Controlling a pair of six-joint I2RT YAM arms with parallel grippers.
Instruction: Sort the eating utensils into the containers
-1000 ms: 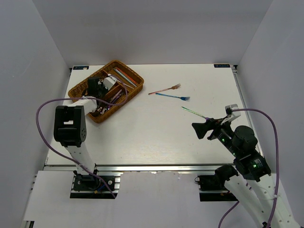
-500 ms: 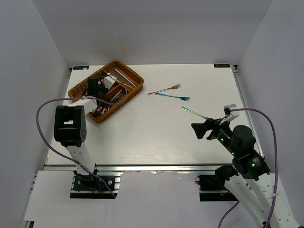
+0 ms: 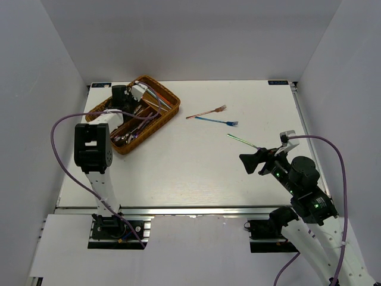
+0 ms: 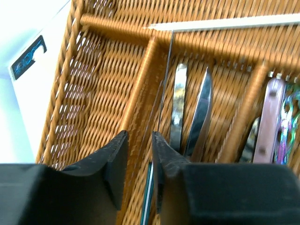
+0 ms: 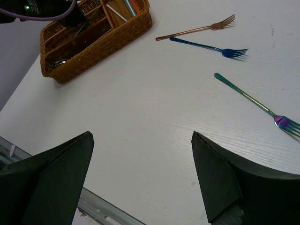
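Worktop (image 3: 190, 173), white, carries a brown wicker tray (image 3: 174, 112) at its far left, set at a slant. Most utensils already lie inside the tray's long compartments. The left fingers (image 4: 139, 159) hang low over the tray, astride one inner divider (image 4: 140, 89). They stand almost together with only a narrow slit between them. A thin silver stem (image 4: 164, 84) with a teal streak near its lower end runs through that slit. Whether they pinch it I cannot tell.

In the compartment just right of that divider lie a silver knife (image 4: 199, 112) and a silver handle (image 4: 177, 108). One compartment further right lie a pink handle (image 4: 271, 117) and an iridescent piece (image 4: 288, 122). A pale stick (image 4: 225, 22) lies crosswise at the tray's far end.

The right fingers (image 5: 140, 183) are spread wide and hold nothing. They hover over bare worktop, well apart from the tray, towards the near right. Three forks lie loose to the right of the tray. The rose-gold fork (image 5: 197, 31) is nearest it, and the blue fork (image 5: 208, 47) is just beside that one. The green-purple fork (image 5: 253, 101) lies furthest from the tray, ahead of the right fingers and not between them.
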